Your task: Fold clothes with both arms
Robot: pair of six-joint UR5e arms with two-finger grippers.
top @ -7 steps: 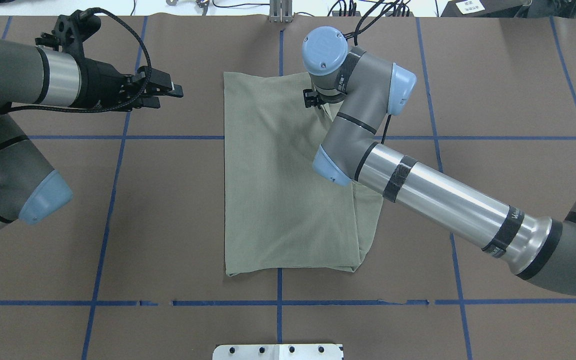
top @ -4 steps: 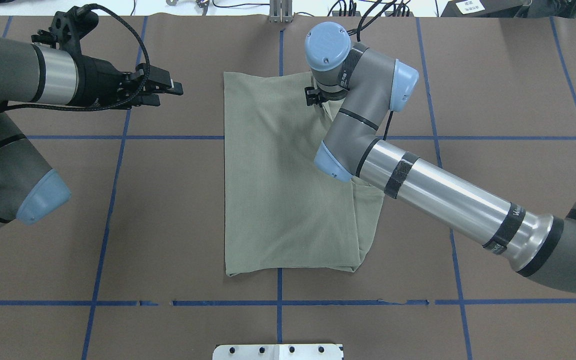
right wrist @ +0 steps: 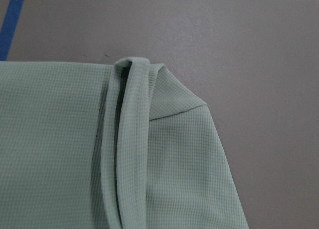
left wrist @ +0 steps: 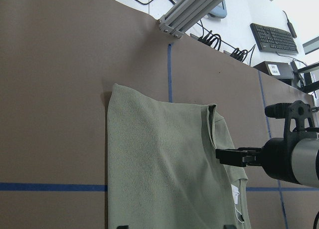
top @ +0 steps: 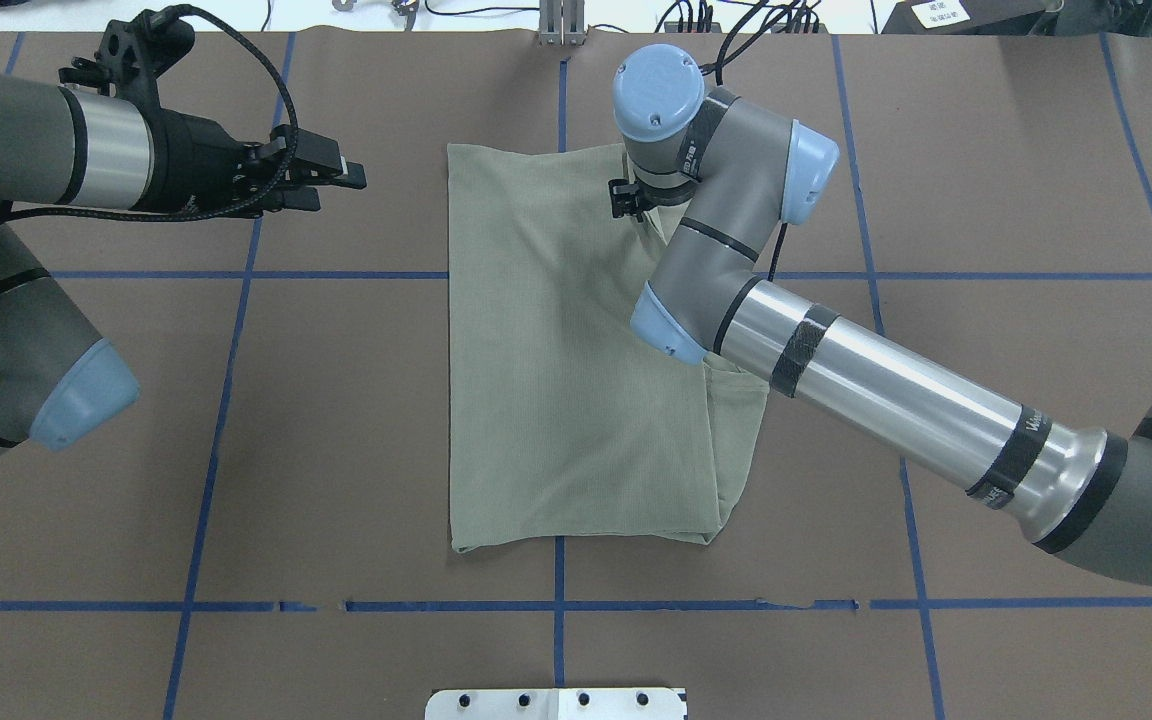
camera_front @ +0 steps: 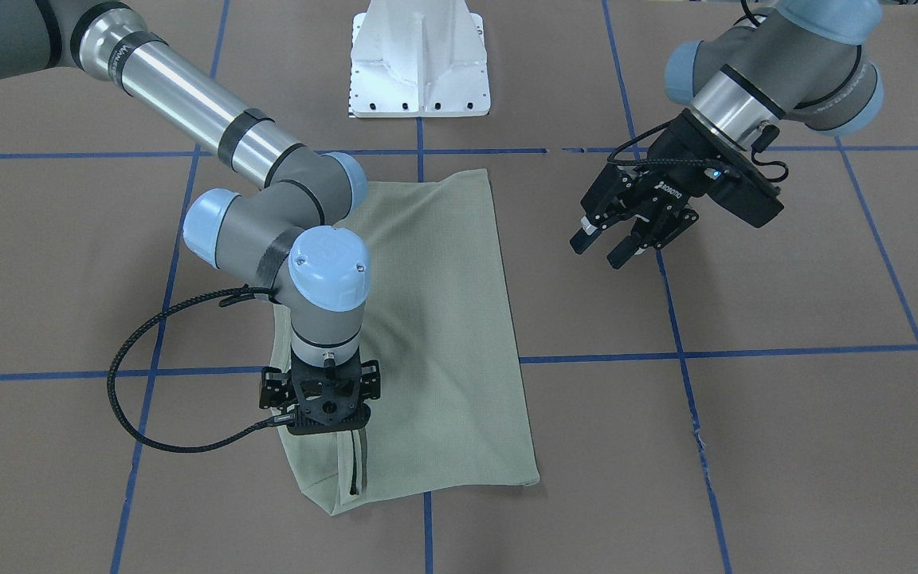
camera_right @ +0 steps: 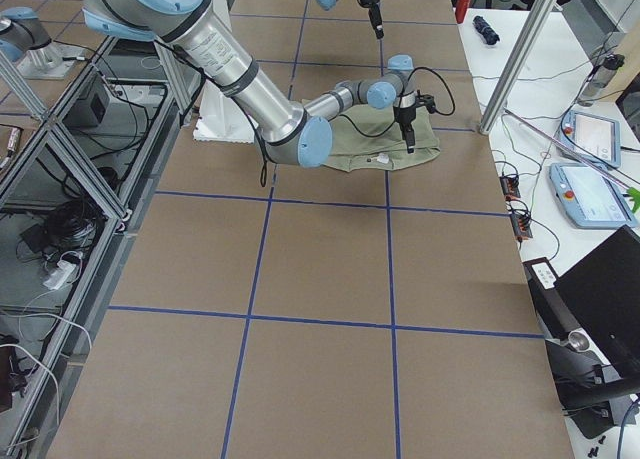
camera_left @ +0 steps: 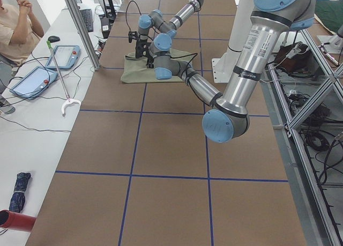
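The sage-green shirt (top: 556, 380) lies folded into a long rectangle on the brown table, with a narrower layer sticking out at its near right edge. My right gripper (camera_front: 325, 421) points straight down just above the shirt's far right corner. It looks open and holds nothing. The right wrist view shows the ribbed folded edge (right wrist: 130, 139) curled up. My left gripper (top: 336, 180) is open and empty, hovering over bare table left of the shirt's far corner. Its wrist view shows the shirt (left wrist: 164, 164) and a white tag (left wrist: 235, 193).
The white pedestal base (camera_front: 419, 64) stands at the robot's side of the table. Blue tape lines (top: 336, 274) grid the brown surface. A side table with tablets (camera_left: 32, 80) and a seated person lies beyond the far edge.
My right wrist has hardly moved over the shirt's corner. My left arm has drawn back a little. The shirt has not moved.
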